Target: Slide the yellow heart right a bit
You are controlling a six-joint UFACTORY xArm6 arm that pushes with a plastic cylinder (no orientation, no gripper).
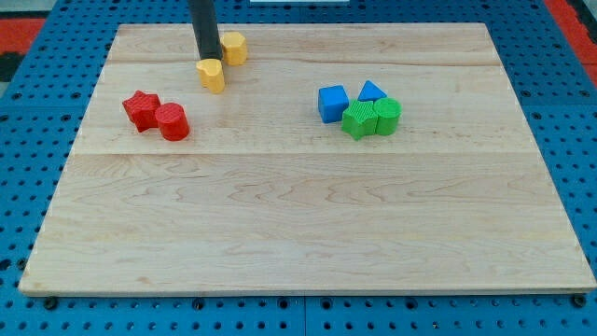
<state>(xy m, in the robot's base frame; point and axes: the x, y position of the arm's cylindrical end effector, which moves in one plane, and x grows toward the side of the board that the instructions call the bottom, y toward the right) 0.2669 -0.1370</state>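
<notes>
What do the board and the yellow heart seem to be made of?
The board looks like pale, unpainted wood: grain lines and plank seams show. The yellow heart, just below my tip, has a uniform matte colour, so it is probably painted wood or plastic; I cannot tell which.

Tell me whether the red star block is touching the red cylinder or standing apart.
Touching: the red star block sits against the red cylinder on its lower right, with no wooden board visible between them.

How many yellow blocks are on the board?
2: the yellow heart at the view's upper left, just below my tip, and a second yellow block right of the rod. None looks hidden.
</notes>
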